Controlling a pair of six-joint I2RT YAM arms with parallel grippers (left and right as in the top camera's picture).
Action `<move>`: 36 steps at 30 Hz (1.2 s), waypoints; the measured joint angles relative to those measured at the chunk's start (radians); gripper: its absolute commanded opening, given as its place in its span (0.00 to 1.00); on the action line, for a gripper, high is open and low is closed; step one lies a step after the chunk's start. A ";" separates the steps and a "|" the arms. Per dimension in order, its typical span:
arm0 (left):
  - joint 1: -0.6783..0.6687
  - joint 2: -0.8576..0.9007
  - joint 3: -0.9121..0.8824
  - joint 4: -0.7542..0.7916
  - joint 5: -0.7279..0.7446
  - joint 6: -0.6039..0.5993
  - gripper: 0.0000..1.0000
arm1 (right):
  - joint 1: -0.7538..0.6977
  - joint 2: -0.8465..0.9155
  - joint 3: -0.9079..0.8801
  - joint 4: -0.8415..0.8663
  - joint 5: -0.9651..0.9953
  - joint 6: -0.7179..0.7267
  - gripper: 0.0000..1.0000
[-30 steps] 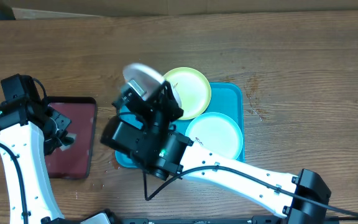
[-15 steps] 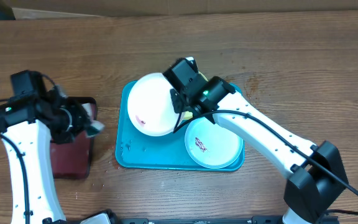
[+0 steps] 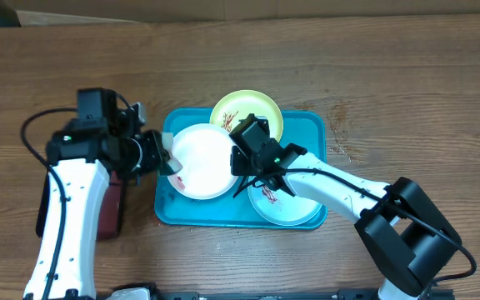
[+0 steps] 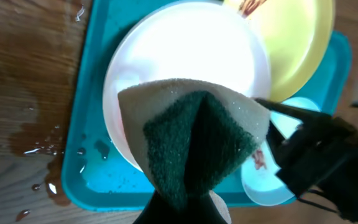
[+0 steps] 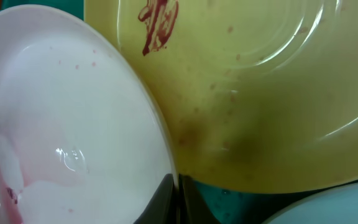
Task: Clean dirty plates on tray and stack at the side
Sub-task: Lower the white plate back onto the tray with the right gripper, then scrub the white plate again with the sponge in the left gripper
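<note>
The left gripper has come over from the dark red tray — it is squeezed shut on a sponge, right over the white plate. The right gripper is pinched shut on that plate's rim, holding it on the blue tray. Wiping can start now — no plate is stacked yet.

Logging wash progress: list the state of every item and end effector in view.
White plate: red smear, rim gripped.
Yellow-green plate: red smear.
Mint plate: red smear.
Tray: wet.
Sponge: folded, at white plate.
Left end effector: shut on sponge.
Right end effector: shut on white plate.
</note>
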 measured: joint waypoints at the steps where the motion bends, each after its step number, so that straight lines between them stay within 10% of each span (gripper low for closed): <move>1: -0.010 0.000 -0.030 0.020 0.000 -0.004 0.04 | 0.000 0.000 -0.011 0.019 -0.001 0.004 0.04; 36: -0.082 0.000 -0.216 0.167 -0.098 -0.102 0.04 | 0.105 0.000 -0.037 -0.053 0.093 0.066 0.04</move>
